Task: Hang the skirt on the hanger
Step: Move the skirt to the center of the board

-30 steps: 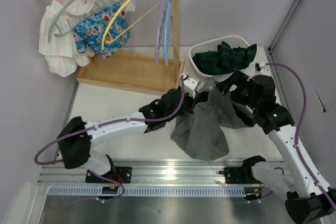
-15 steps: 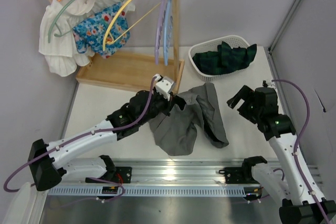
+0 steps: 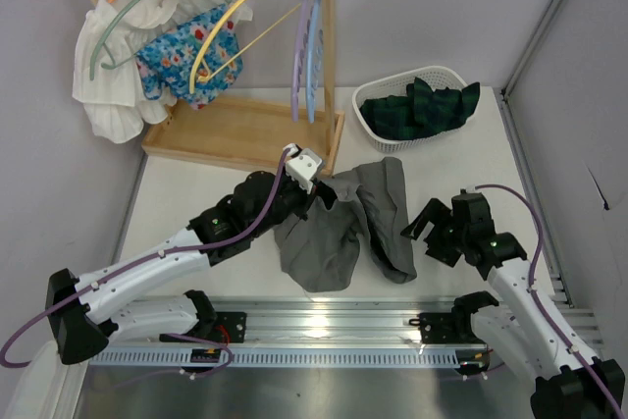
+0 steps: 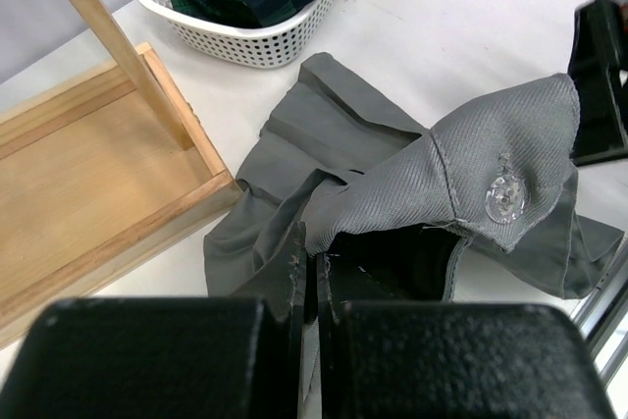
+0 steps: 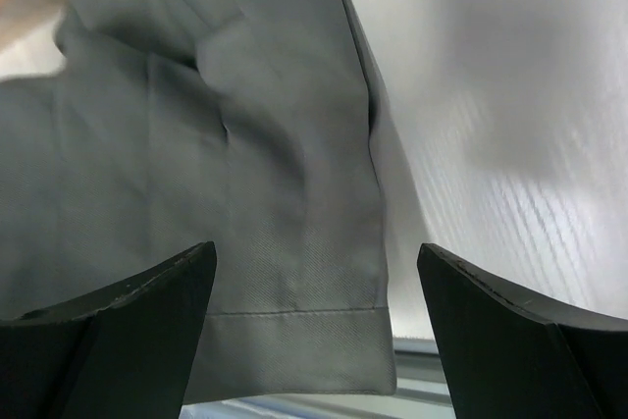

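Early stage: the left gripper (image 4: 313,267) pinches the grey skirt (image 3: 339,233), seemingly at its waistband; the right gripper (image 3: 424,233) hovers spread and empty; the purple hanger (image 3: 299,66) hangs bare, well apart.

White basket (image 3: 385,134) holding dark green plaid fabric (image 3: 422,110), wooden rack (image 3: 240,130), white garment (image 3: 108,100) and floral garment (image 3: 177,56) hanging there

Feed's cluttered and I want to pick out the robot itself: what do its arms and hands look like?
The left arm and right arm match: white links, black joints, a purple cable looped along each, a green light near the wrist. The left hand and right hand are black with blocky fingers.
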Robot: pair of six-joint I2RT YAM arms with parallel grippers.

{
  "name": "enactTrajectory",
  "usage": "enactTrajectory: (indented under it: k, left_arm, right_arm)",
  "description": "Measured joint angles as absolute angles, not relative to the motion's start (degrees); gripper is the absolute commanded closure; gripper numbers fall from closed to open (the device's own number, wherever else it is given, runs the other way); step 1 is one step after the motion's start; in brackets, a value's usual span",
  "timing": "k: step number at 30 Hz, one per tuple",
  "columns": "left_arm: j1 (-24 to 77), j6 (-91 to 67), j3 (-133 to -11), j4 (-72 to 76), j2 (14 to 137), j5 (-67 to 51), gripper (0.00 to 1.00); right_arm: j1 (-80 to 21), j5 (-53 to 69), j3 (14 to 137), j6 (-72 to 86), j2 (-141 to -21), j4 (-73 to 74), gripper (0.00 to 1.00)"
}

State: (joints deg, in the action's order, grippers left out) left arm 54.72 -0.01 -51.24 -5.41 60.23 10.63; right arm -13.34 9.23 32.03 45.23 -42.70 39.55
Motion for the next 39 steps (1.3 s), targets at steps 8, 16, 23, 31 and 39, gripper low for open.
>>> enactTrajectory:
  k: [8,16,23,31,39]
  left_arm:
    - [54.68,-1.28,-50.24,-4.54,60.38,12.01,1.0]
    - [54.65,-1.69,-49.8,-4.36,60.36,12.49,1.0]
    - [54.65,-1.98,-49.8,-4.43,60.2,13.1,1.0]
    - [54.61,-1.41,-52.16,-7.53,58.22,14.9,1.0]
    - [54.59,-2.07,-58.17,-10.5,54.02,15.35,1.0]
  right_arm:
    - [-20.34,9.54,25.47,50.06,-42.89,37.85,0.13]
    - [-22.48,9.96,24.05,51.53,-44.21,36.58,0.61]
    - [-22.52,9.56,26.55,52.9,-45.19,34.89,1.0]
    - [-20.62,0.67,54.17,48.56,-46.59,35.92,1.0]
    - [-16.25,-3.16,70.91,52.03,-50.33,32.1,1.0]
